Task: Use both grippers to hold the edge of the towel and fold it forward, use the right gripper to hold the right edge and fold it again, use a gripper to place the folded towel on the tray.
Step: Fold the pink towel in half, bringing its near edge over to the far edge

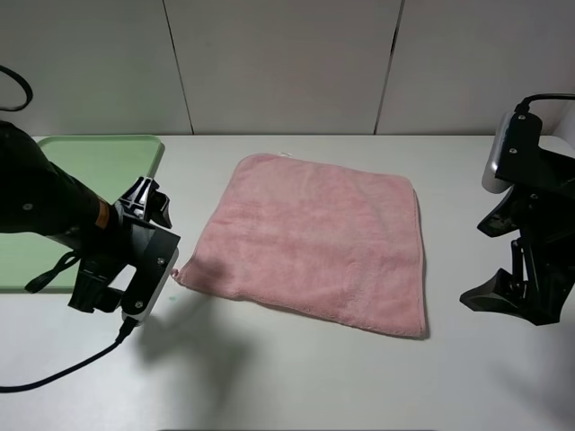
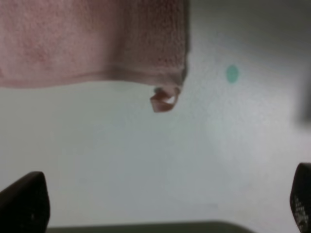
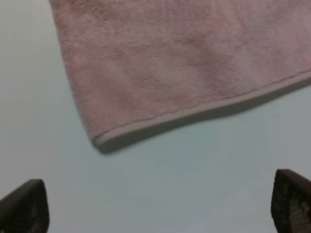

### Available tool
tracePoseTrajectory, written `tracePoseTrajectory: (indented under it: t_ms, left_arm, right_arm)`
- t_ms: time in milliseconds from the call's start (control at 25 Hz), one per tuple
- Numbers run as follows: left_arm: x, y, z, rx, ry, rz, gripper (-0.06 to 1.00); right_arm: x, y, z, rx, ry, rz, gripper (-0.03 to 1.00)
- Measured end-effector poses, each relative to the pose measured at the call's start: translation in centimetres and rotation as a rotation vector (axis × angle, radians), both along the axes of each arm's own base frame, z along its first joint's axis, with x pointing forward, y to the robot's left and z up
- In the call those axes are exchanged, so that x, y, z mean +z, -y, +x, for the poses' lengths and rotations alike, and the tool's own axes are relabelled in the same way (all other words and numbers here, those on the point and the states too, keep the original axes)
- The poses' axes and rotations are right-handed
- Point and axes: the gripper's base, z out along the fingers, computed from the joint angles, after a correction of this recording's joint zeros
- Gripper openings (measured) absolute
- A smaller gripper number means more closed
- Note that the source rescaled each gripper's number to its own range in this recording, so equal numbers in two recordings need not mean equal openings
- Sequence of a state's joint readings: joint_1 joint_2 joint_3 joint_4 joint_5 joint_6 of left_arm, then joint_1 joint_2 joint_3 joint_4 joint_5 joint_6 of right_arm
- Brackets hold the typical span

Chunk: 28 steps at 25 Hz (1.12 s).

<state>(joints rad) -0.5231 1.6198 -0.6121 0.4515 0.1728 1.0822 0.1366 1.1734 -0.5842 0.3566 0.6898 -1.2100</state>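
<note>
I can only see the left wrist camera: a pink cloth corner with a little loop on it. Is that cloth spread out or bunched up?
Observer: The towel lies spread flat and unfolded on the white table.
Operator: Is anything else on there?
Observer: A light green tray sits at the far left, apart from the towel.
Operator: And the other arm?
Observer: The right gripper hangs open to the right of the towel, not touching it.
</note>
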Motion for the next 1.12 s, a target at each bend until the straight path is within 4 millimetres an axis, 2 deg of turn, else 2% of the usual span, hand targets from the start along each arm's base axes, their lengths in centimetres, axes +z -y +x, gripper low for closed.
tracePoseTrajectory:
  t_ms: [480,760,1120]
  left_arm:
    - [-3.5,1.2,0.9,-0.1,-0.013,-0.029,1.0]
    - [-4.0,2.6,1.7,-0.148,0.054,-0.144,1.0]
    - [-4.4,2.9,1.9,-0.161,0.063,-0.167,0.99]
  right_arm:
    - [0.0,0.0,0.1,-0.002,0.011,-0.002,1.0]
    - [0.1,0.0,0.2,-0.006,0.023,-0.002,1.0]
    - [-0.5,0.1,-0.1,0.004,0.014,-0.011,1.0]
